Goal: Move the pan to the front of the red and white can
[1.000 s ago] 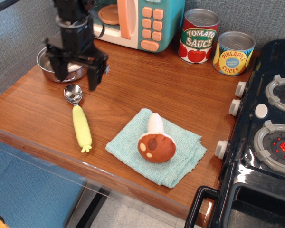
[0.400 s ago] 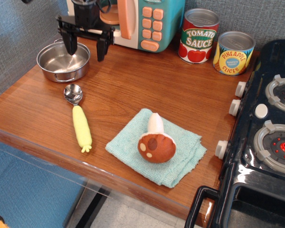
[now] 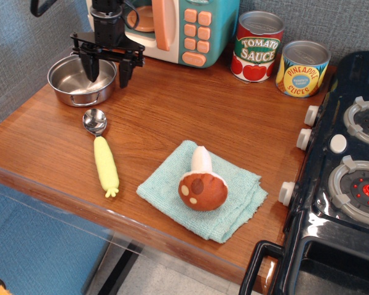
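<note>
1. Lowered since a moment ago: gripper [image 3: 108, 72] spread wide, straddling the right rim of the pan [image 3: 82, 80], one finger inside, one outside; nothing clasped yet.
2. Likely setting up a rim pinch, with the carry not begun.
3. Pan unmoved at the desk's [image 3: 190, 104] back-left corner, well apart from the red and white can [image 3: 257, 47] at the back right.
4. Counted: one pan, two cans (tomato sauce, pineapple slices [image 3: 302, 69]), one yellow-handled spoon [image 3: 101, 150], one toy mushroom [image 3: 202, 182], one teal cloth [image 3: 234, 203].
</note>
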{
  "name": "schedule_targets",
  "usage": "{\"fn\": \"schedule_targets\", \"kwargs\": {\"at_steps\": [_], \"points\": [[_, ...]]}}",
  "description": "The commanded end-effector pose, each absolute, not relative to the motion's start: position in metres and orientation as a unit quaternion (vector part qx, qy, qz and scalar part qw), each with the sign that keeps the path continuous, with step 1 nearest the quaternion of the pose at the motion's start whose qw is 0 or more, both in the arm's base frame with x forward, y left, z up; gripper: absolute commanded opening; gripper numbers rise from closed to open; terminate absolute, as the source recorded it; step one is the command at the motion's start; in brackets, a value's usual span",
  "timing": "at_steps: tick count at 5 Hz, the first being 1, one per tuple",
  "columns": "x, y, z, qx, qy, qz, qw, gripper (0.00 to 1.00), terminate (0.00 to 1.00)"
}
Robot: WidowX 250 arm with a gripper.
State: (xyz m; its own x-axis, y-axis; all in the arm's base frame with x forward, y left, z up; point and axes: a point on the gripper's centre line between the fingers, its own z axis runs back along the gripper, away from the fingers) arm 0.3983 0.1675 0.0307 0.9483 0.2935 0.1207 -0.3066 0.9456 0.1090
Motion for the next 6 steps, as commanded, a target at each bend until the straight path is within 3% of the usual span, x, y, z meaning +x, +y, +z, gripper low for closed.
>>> {"fn": "schedule_targets", "kwargs": {"at_steps": [1, 3, 4, 5, 6], "points": [[0.396, 0.176, 0.048, 0.065, -0.084, 0.16, 0.981, 0.0, 0.0], [0.389, 0.187, 0.06, 0.069, -0.093, 0.173, 0.978, 0.0, 0.0], [0.385, 0.192, 0.087, 0.055, -0.118, 0.17, 0.977, 0.0, 0.0], [0.392, 0.159, 0.119, 0.039, -0.156, 0.11, 0.981, 0.0, 0.0], [0.393, 0.112, 0.123, 0.004, -0.162, 0.044, 0.986, 0.0, 0.0]]}}
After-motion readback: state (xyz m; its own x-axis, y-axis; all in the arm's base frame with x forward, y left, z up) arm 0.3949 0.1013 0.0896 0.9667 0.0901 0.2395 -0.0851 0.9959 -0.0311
